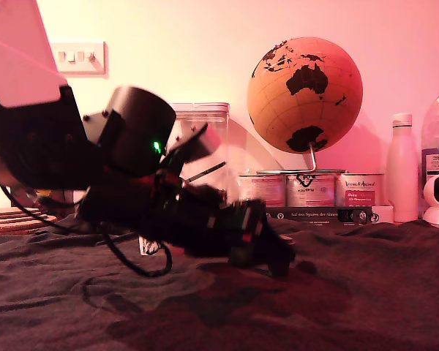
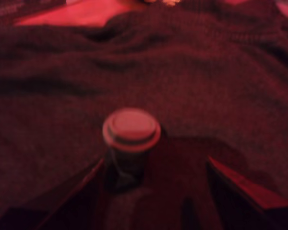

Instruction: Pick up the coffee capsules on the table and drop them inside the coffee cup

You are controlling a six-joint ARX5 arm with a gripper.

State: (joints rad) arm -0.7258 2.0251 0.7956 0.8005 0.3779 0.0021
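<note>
In the exterior view my arm reaches low across the dark-clothed table (image 1: 366,292), the gripper (image 1: 278,257) near the cloth at about 6 o'clock from the globe (image 1: 305,93); I cannot tell its jaw state here, and no cup shows. In the wrist view one capsule (image 2: 130,143) stands between wide-open, empty jaws, nearer one finger (image 2: 72,191), so I should centre before closing.

Looks like a home room: globe (image 1: 305,93), labelled tins (image 1: 311,189), white bottle (image 1: 402,168), wall switch (image 1: 78,57), cloth-draped worktop (image 1: 366,292).
</note>
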